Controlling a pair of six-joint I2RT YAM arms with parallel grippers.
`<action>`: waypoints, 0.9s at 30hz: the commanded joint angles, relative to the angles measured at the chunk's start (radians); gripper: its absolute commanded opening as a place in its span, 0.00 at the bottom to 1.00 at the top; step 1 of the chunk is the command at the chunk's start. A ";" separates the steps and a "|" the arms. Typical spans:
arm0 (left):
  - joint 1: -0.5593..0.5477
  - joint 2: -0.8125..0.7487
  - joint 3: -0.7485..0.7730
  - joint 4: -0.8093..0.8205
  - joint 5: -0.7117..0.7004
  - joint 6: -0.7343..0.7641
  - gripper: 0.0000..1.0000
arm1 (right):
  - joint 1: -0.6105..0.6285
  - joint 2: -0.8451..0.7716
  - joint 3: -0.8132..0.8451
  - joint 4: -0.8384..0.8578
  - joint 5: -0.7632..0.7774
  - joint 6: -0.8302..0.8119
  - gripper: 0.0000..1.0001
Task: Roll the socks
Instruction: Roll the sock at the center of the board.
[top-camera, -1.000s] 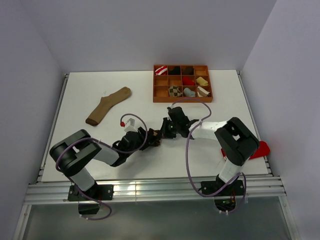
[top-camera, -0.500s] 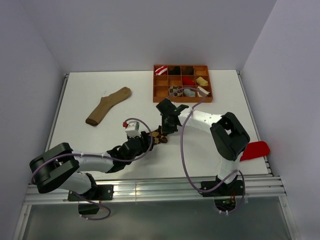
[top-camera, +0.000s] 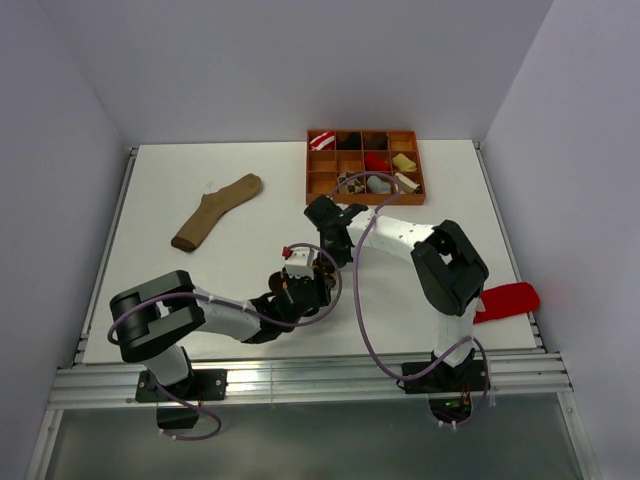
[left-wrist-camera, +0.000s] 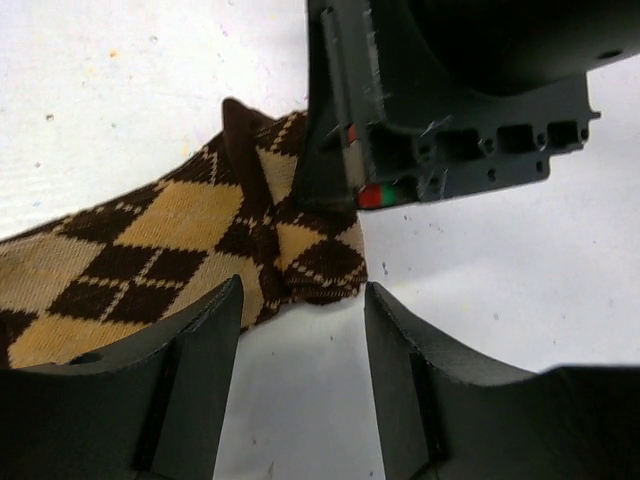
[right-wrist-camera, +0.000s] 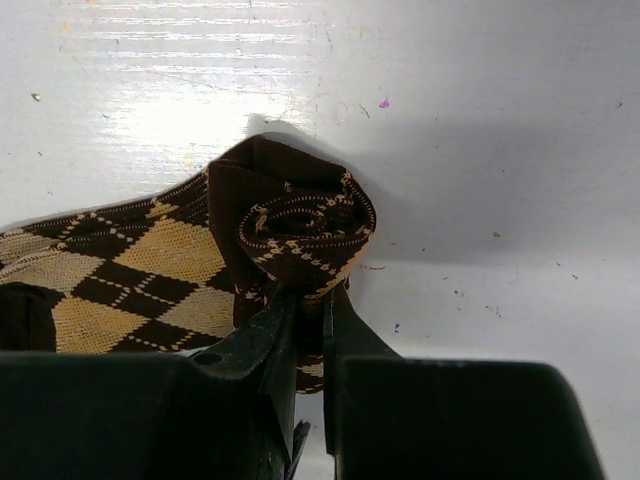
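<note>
1. So the dark argyle sock is lying flat on the table, with one end curled up into a tight little roll.
2. The right hand has its fingers squeezed almost together, pinching the sock fabric right under that roll. The roll sits just past its fingertips.
3. The left hand is spread apart and isn't gripping anything. The rolled end sits just ahead of the gap between its fingers, and the flat part runs off past one of them.
4. Both hands meet nose to nose over the roll, really close to each other.
5. Just beyond the right hand is the wooden tray. A lighter argyle sock and a small grey sock sit in neighbouring compartments of its near row.
6. The long tan sock lies well away from the left hand, off to its outer side.
</note>
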 joint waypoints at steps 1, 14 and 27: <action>-0.004 0.040 0.067 0.055 -0.042 0.039 0.57 | 0.009 0.038 0.017 -0.095 0.022 -0.007 0.00; -0.004 0.193 0.193 -0.017 -0.027 -0.017 0.48 | 0.011 0.050 0.034 -0.108 0.011 0.003 0.00; 0.088 0.117 0.003 0.084 0.131 -0.223 0.00 | -0.026 -0.180 -0.192 0.214 -0.136 0.038 0.21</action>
